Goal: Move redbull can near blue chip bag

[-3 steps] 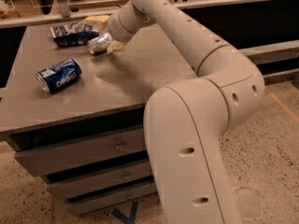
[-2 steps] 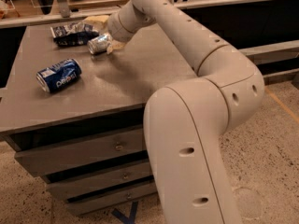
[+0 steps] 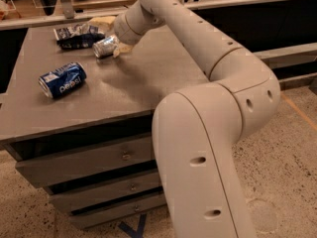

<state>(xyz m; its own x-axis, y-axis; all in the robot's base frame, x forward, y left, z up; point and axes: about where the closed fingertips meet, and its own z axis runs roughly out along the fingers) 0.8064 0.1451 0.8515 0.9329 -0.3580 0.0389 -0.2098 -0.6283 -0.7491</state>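
The redbull can [image 3: 105, 46], slim and silver with blue patches, lies on its side at the far middle of the grey table top [image 3: 148, 78]. The blue chip bag [image 3: 75, 35], dark blue and wrinkly with white patches, lies just left of and behind it, a small gap apart. My gripper [image 3: 117, 46] is at the right end of the can, reaching in from the right at the end of the pale arm [image 3: 198, 38]. Its contact with the can is hidden by the wrist.
A wider blue Pepsi can [image 3: 62, 79] lies on its side at the left front of the table. A pale tan finger of my open gripper is behind the redbull can. The table has drawers [image 3: 89, 162] below. My arm's big elbow fills the right foreground.
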